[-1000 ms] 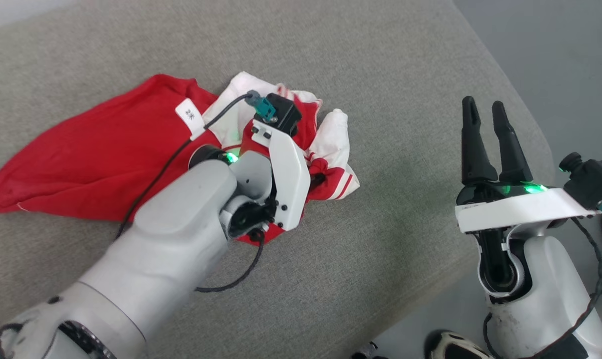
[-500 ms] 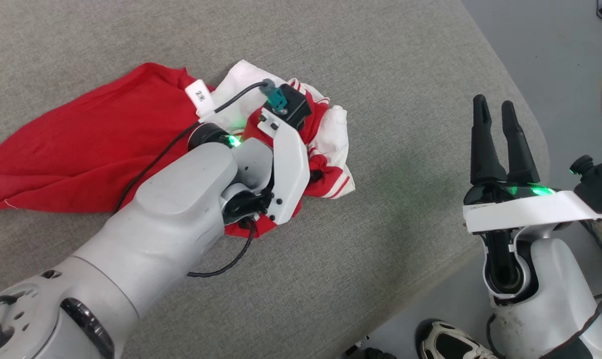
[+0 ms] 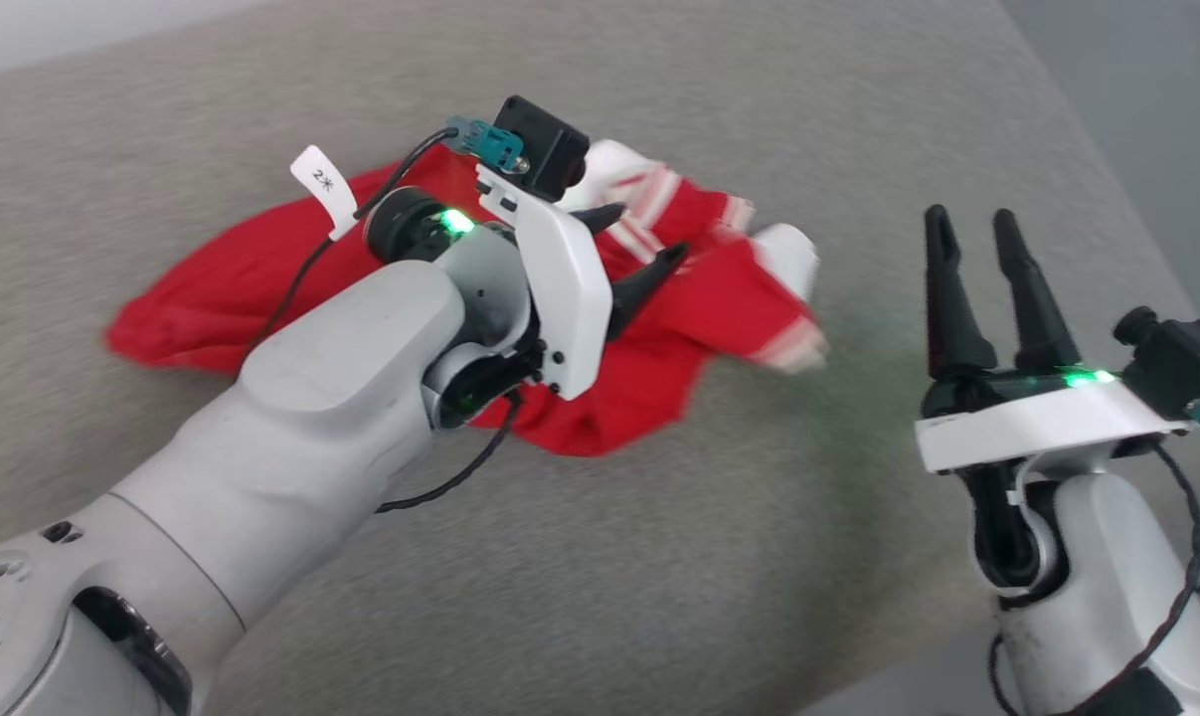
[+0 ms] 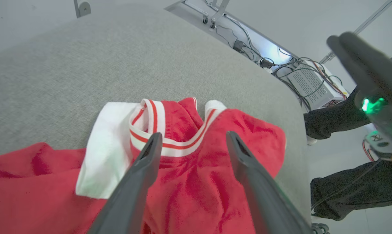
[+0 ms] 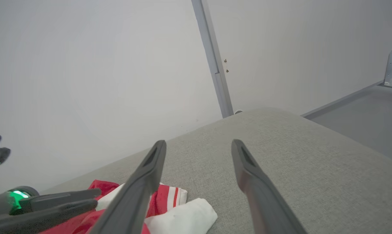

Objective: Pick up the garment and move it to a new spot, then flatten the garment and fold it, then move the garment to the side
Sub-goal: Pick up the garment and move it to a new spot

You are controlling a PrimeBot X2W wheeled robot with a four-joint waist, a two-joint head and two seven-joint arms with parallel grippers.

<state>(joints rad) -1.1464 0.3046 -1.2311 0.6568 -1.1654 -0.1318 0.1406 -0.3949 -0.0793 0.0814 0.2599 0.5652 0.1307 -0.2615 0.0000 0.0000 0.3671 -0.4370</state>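
A broad grey fabric cushion (image 3: 659, 557) with a rounded edge spreads across the foreground. Behind it stands a plain white wall (image 5: 85, 65) with a grey metal post (image 5: 212, 58). The floor (image 5: 361, 110) is grey; cables (image 4: 264, 61) and a grey box (image 4: 309, 86) lie on it.

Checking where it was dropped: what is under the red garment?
The garment lies crumpled on a grey fabric surface, which shows all around it. The patch directly beneath the cloth is covered, so anything tucked there cannot be seen.
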